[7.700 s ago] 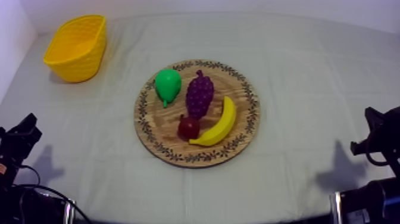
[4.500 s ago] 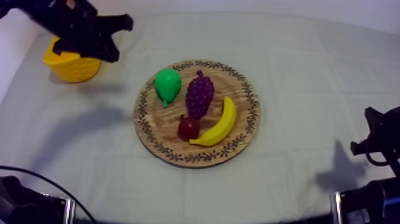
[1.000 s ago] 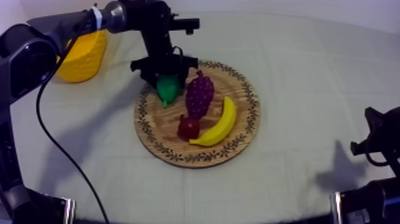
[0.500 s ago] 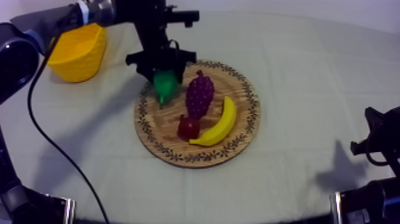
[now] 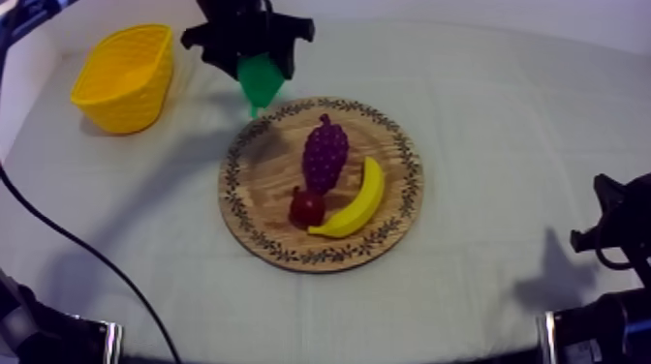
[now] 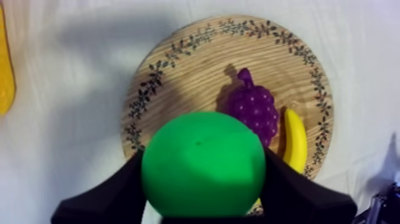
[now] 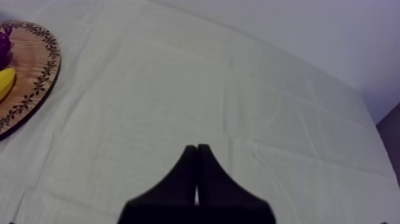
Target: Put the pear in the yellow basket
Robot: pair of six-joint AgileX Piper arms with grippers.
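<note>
Left wrist view: L gripper (image 6: 203, 159) is clamping the green pear (image 6: 203, 173), w/ black fingers (image 6: 113, 193) spread wide and pressing on its two sides. The pear is hanging above the round wooden board (image 6: 178, 77) and is covering part of the board's rim. The bunch of grapes (image 6: 255, 110) is lying on the board just beside the pear. The banana (image 6: 294, 140) is showing only in part behind one finger. The yellow basket (image 6: 3, 65) is being cut off to a thin yellow strip at the frame edge.

Top view: L gripper (image 5: 254, 48) is holding the pear (image 5: 260, 83) narrow end down, over the board's (image 5: 262, 184) far rim on the basket side. The pear is not in the basket (image 5: 124, 97), which is standing well apart. Grapes (image 5: 325, 155), small red fruit (image 5: 307, 206) and banana (image 5: 358, 201) are lying close together on the board. L arm is running off the frame edge.

Right wrist view: R gripper (image 7: 196, 154) is hovering over bare cloth (image 7: 238, 89), w/ fingers pressed together in a narrow wedge, gripping nothing. The board's rim is peeking in at one side.
</note>
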